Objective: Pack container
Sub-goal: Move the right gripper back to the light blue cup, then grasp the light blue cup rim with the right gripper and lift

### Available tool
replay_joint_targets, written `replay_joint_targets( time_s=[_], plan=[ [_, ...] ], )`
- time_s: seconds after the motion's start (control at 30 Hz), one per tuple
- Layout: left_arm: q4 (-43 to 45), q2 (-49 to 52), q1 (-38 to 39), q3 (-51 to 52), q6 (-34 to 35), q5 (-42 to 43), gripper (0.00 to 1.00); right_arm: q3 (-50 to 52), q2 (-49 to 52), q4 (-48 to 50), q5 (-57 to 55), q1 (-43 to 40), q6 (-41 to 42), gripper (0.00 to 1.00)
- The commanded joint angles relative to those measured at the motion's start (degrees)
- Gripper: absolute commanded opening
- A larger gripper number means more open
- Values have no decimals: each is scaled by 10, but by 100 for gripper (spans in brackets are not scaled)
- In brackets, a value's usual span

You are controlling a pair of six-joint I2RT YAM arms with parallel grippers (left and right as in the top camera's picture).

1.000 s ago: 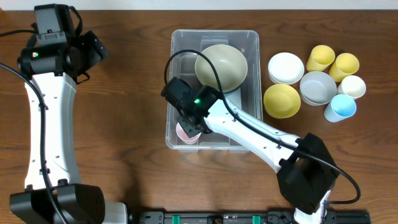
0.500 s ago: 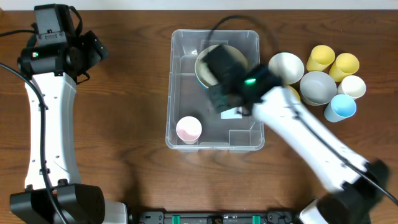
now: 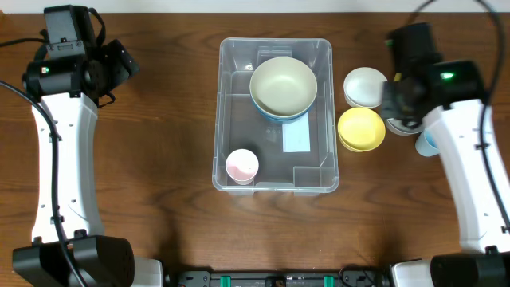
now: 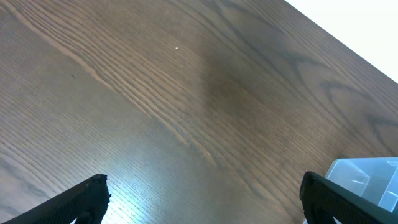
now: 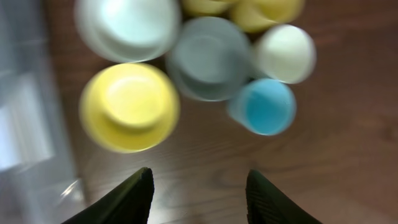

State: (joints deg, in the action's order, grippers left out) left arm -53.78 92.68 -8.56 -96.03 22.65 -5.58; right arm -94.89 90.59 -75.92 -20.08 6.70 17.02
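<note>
The container [image 3: 237, 112] sat in the middle of the table [image 3: 159, 119], holding a pale bowl [image 3: 283, 84] and a pink cup [image 3: 241, 166]. The right gripper [image 5: 199, 190] hovered near the yellow bowl [image 5: 129, 107] and blue cup [image 5: 266, 106] beside it, jaws apart and empty, while the left gripper [image 4: 202, 193] hung over bare wood, jaws spread wide.

Clear container [image 3: 271, 151]; pink cup [image 3: 241, 166]; yellow bowl [image 3: 361, 129]; brown table [image 3: 159, 159].

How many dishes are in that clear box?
3: a cream bowl nested in a blue bowl at the far end of the container, a pink cup in its near-left corner. More might hide beneath.
</note>
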Motion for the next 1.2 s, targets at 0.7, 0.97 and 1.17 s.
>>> replay_joint_targets(
  time_s=[0.7, 0.97, 1.17],
  plan=[
    [-2, 5, -2, -5, -1, -9, 98, 223, 1, 222, 98, -188, -73, 62],
    [-2, 5, -2, -5, -1, -9, 98, 274, 16, 292, 98, -192, -105, 62],
    [-2, 5, -2, -5, -1, -9, 98, 275, 38, 305, 98, -199, -105, 59]
  ],
)
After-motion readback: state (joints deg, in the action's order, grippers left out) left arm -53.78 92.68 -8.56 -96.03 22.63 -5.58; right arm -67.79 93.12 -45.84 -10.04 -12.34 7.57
